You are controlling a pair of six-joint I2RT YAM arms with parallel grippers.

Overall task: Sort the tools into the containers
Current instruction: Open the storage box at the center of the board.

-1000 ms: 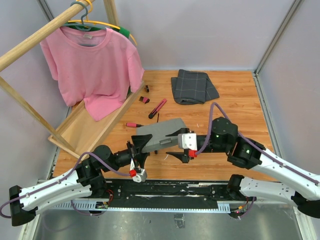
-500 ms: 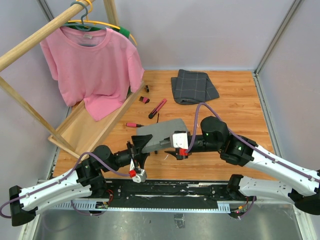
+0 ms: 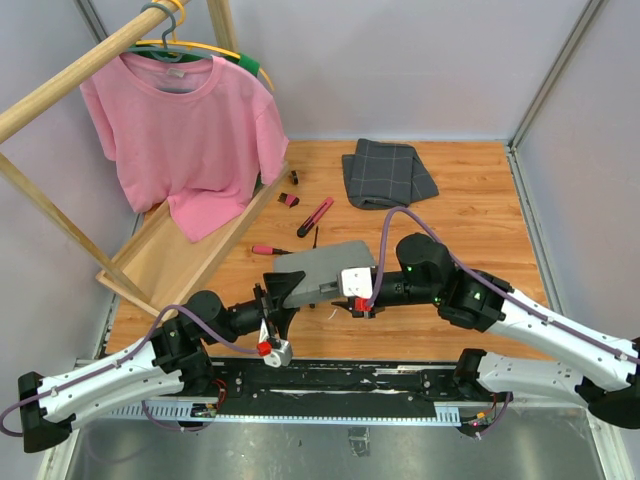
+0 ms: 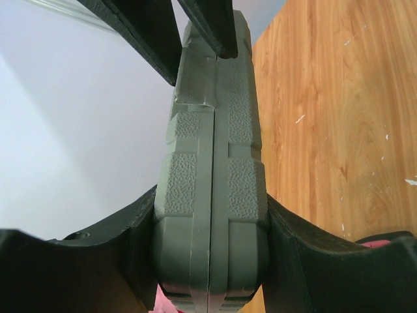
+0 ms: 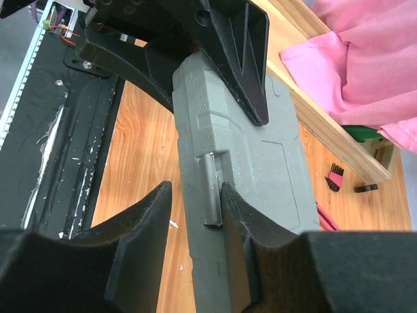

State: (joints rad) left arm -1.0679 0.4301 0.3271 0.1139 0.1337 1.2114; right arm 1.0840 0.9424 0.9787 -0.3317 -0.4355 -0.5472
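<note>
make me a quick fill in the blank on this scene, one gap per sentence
1. The left gripper is clamped on the grey tool case, which is ____ rather than open.
2. The right gripper has its fingers on either side of the case's ____.
3. The T-shirt on the hanger is ____ in colour.

Missing words: closed; latch; pink.

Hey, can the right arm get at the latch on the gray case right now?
Probably yes. The left gripper clamps one end of the case, with its latch facing the right gripper, which is open and straddles the latch. Nothing lies between them.
</note>
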